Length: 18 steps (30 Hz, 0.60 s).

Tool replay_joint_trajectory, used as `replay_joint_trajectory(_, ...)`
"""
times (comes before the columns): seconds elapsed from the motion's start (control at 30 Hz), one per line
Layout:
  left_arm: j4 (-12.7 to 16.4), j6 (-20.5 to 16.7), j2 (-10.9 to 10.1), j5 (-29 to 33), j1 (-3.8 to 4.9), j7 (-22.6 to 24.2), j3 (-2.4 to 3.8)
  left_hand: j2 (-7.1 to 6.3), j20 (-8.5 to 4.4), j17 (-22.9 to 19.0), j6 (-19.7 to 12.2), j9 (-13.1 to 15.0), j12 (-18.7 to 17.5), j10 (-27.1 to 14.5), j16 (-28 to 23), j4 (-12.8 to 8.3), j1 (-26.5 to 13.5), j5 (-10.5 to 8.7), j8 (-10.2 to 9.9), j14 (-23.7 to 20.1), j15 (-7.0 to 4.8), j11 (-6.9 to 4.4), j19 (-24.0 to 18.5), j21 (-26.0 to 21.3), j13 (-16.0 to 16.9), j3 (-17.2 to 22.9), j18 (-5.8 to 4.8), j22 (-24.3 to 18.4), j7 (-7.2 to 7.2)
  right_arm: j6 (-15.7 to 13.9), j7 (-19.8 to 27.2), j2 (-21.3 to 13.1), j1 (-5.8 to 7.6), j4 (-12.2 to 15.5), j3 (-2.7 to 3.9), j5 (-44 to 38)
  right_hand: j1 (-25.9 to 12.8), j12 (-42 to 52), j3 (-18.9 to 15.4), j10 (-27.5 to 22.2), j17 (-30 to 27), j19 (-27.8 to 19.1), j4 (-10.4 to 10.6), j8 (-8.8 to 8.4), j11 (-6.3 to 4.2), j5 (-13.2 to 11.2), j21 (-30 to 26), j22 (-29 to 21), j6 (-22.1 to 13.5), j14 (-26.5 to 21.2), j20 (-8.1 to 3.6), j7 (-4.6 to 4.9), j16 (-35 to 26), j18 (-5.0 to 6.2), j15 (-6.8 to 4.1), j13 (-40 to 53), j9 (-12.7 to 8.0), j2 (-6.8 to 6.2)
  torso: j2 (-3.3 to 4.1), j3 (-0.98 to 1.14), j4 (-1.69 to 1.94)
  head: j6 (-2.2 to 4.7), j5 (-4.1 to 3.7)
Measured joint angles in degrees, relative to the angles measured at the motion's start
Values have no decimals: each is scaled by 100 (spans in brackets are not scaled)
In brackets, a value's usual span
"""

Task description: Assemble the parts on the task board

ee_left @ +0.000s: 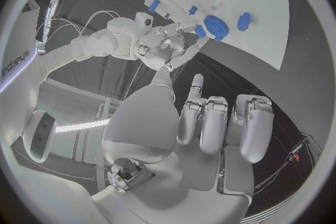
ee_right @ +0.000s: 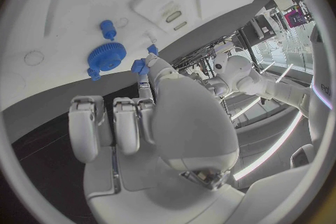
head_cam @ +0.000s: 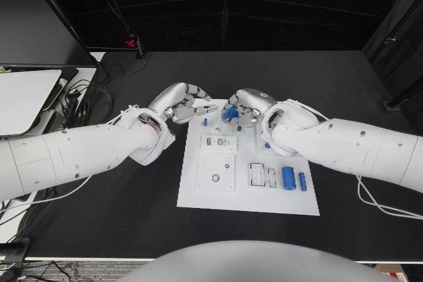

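Parts in blue sit at the far end of the task board (head_cam: 205, 193), right where both hands meet. The right hand (head_cam: 244, 106) hovers over that far edge with its fingers curled downward; in the right wrist view a fingertip (ee_right: 143, 66) touches a small blue piece (ee_right: 139, 65), but whether it actually pinches the piece I cannot tell. Just beyond those fingers lies a blue gear (ee_right: 106, 57), flat on the white plate, with a blue peg (ee_right: 107, 28) a little further out and another small blue bit just beside the gear's rim.

The left hand (head_cam: 183, 103) hangs close beside the right one, at the board's far left corner, its fingers bent inward and near a small upright blue pin (head_cam: 205, 121). From its own wrist camera its fingers (ee_left: 210, 123) look loosely curled with nothing visible between them, though the fingertips are hidden.

Moving away from the hands toward the robot, the board carries a small white block with 2 slots (head_cam: 219, 142), then a larger square plate (head_cam: 216, 172) with round holes. To the right of that lie 2 open rectangular frames (head_cam: 257, 174), a thick blue cylinder (head_cam: 288, 175) and a thinner blue rod (head_cam: 302, 181), side by side and well apart from both hands.

All of this rests on the black counter (head_cam: 353, 92).
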Motion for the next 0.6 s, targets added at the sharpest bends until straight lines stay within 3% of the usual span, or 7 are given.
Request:
replay_joint_trajectory(0.2,-19,51,2,35,-7,4,0,0,-12,0,0,0,0,0,0,0,0,-1,0,0,0,0,12,0,-1,0,-1,0,0,-437,354,-402,1,557,0,728,45,0,-1,14,0,0,-31,-33,28,66,0,0,0,-19,0,0,0,0,19,0,0,-15,-3,-2,-1,-5,-16)
replay_joint_trajectory(0.43,-61,318,-7,436,-13,103,0,59,-21,0,-210,-22,0,0,0,7,-123,-3,-58,0,0,0,21,0,-1,-154,-1,-1,62,-655,708,-686,1,1008,-1,1651,45,0,-7,14,0,0,-72,-56,28,135,0,0,0,-19,0,0,0,0,19,0,0,-15,-3,1,-2,8,-35)
replay_joint_trajectory(0.53,-77,540,-18,797,-16,196,0,90,-20,0,-390,-44,0,2,0,8,-414,-105,-92,0,0,2,21,0,-1,-284,0,-1,118,-724,877,-796,-1,1167,-2,1976,45,0,-7,14,0,0,-73,-83,28,144,0,0,0,-19,0,0,0,0,19,0,0,-15,-3,2,-2,17,-42)
replay_joint_trajectory(0.6,-87,727,-35,1098,-22,282,1,111,-20,0,-542,-55,0,1,0,3,-635,-278,-91,14,14,62,21,0,-1,-375,-1,-1,148,-776,1004,-866,-10,1280,-3,2146,45,0,-7,13,0,0,-73,-88,28,144,0,0,0,-19,0,0,0,0,19,0,0,-15,-3,4,-2,26,-47)
